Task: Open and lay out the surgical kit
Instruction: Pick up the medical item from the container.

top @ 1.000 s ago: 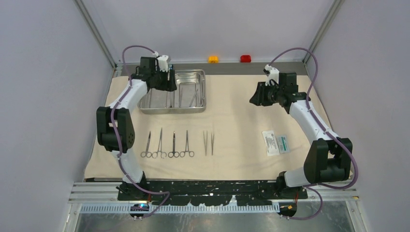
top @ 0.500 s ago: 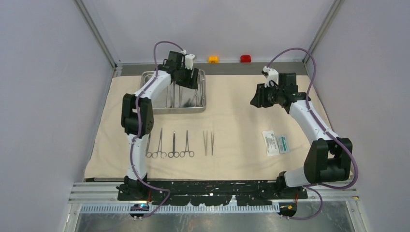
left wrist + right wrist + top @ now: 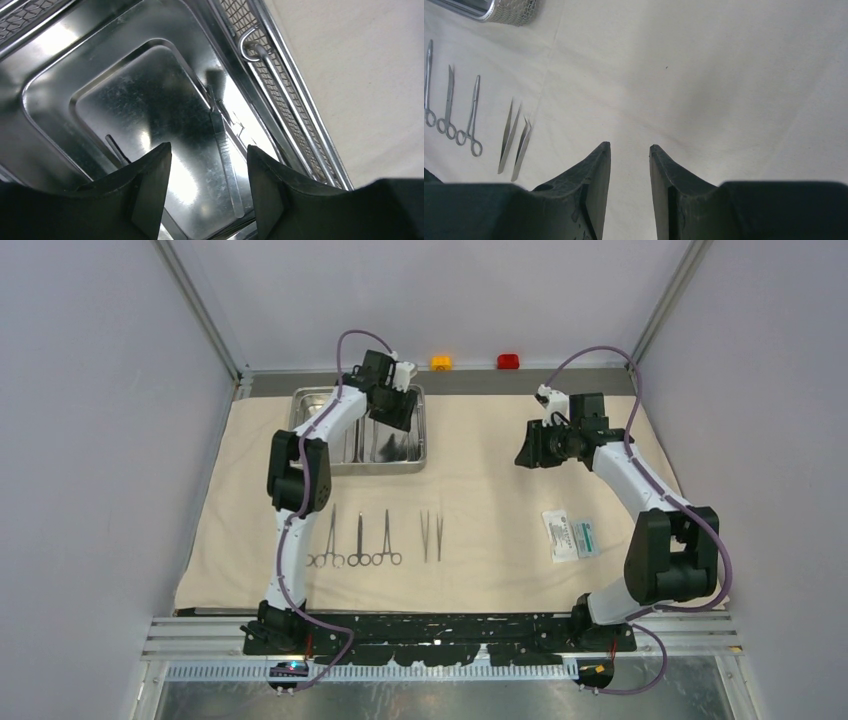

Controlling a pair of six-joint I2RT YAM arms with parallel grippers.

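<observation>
right now your left gripper (image 3: 398, 410) hangs over the steel tray (image 3: 360, 468). the tray sits at about 11 o'clock on the beige cloth (image 3: 490, 490), counting 12 as the side far from the arm bases. the gripper is released: its fingers (image 3: 150, 185) stand apart with nothing between them. in the wrist view they frame a thin straight tool (image 3: 225, 155) lying flat on the tray floor, in the right-hand compartment. a second thin tool (image 3: 116, 149) lies near the left finger.

your right gripper (image 3: 522, 448) hovers at about 2 o'clock over bare cloth, well apart from the tray. it too is released, with a narrow gap between its fingers (image 3: 596, 180) and nothing in that gap.

at 7 o'clock you have a row of ring-handled instruments (image 3: 358, 540), rings toward the bases, with the leftmost partly hidden by the left arm. the tweezers (image 3: 431, 536) lie just beside that row, near 6 o'clock. the white-and-green packet (image 3: 570, 535) lies flat at 4 o'clock, right beside a second, white packet.
</observation>
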